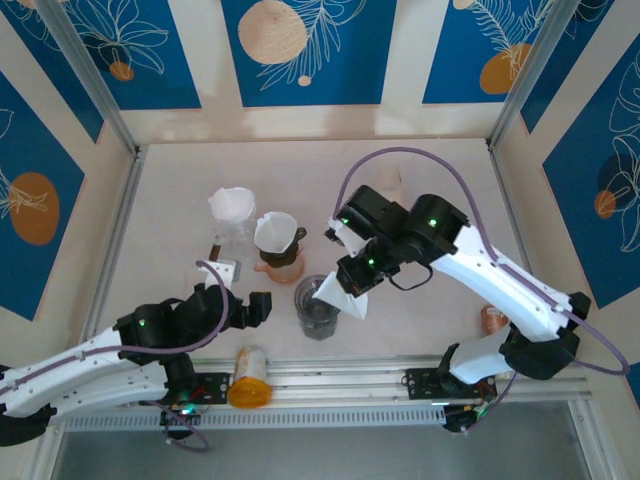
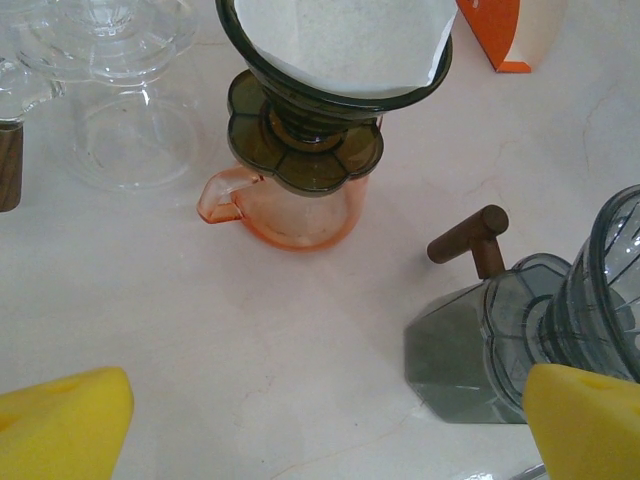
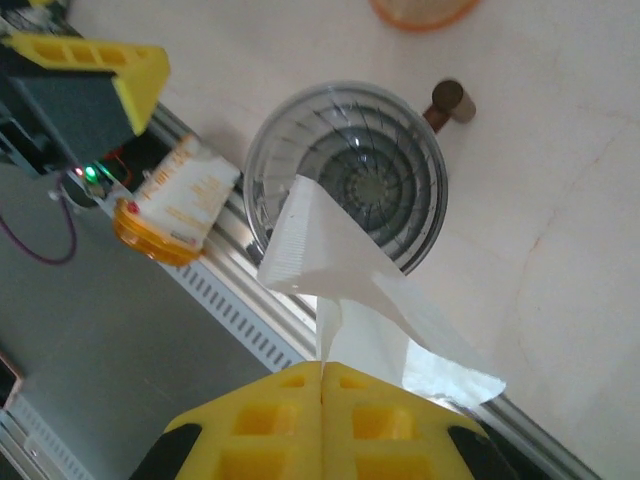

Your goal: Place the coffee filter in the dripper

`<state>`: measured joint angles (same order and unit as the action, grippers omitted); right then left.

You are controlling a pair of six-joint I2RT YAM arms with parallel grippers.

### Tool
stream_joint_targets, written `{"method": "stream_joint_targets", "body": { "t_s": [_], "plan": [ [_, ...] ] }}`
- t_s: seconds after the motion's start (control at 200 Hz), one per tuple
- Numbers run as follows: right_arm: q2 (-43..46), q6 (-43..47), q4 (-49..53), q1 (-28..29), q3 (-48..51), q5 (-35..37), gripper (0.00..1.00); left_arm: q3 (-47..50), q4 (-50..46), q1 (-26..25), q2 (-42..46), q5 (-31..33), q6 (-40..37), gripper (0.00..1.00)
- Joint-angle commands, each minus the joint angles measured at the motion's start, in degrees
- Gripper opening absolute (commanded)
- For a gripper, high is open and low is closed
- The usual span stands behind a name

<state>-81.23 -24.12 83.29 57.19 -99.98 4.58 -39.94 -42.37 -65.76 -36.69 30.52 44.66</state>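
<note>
Nearest, a ribbed aluminium rail with an orange-capped bottle lying on it. Just past, left end effector spread wide. Opposite, right end effector pinched shut on the white paper coffee filter, over the rim of the smoky grey glass dripper; contact unclear. Underneath, pale marbled bench. Beyond, cream walls with blue floral panels.

Right side of grey dripper off-frame

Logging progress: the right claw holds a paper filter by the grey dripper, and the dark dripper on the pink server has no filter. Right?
No: the left wrist view shows the dark dripper on the pink server already holding a white filter. The right claw does hold a paper filter by the grey dripper.
</note>
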Motion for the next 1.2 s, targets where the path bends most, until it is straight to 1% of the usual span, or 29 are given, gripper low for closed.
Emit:
{"method": "stream_joint_targets", "body": {
  "t_s": [0.0,0.15,0.425,0.6,0.93,1.195],
  "plan": [
    [-3.2,2.2,5.5,1.9,-4.1,1.4,0.0,0.8,1.1,0.3,0.6,0.5,0.0,1.0],
    [-7.9,3.6,5.5,3.6,-7.0,2.8,0.0,1.0,1.2,0.3,0.6,0.3,0.0,1.0],
    [-14.6,7.2,2.6,4.3,-9.3,0.1,0.0,1.2,0.6,0.3,2.0,0.3,0.0,1.0],
    [-17.7,8.4,0.9,4.3,-9.1,-1.2,0.0,1.5,0.5,0.3,2.9,0.5,0.0,1.0],
    [-18.6,7.6,-5.2,3.3,-3.8,-3.9,0.0,2.1,0.6,0.4,2.9,0.1,0.3,1.0],
    [-18.0,6.4,-9.0,2.5,0.9,-4.3,0.01,2.2,0.5,0.4,3.0,-0.1,0.4,1.0]
  ]
}}
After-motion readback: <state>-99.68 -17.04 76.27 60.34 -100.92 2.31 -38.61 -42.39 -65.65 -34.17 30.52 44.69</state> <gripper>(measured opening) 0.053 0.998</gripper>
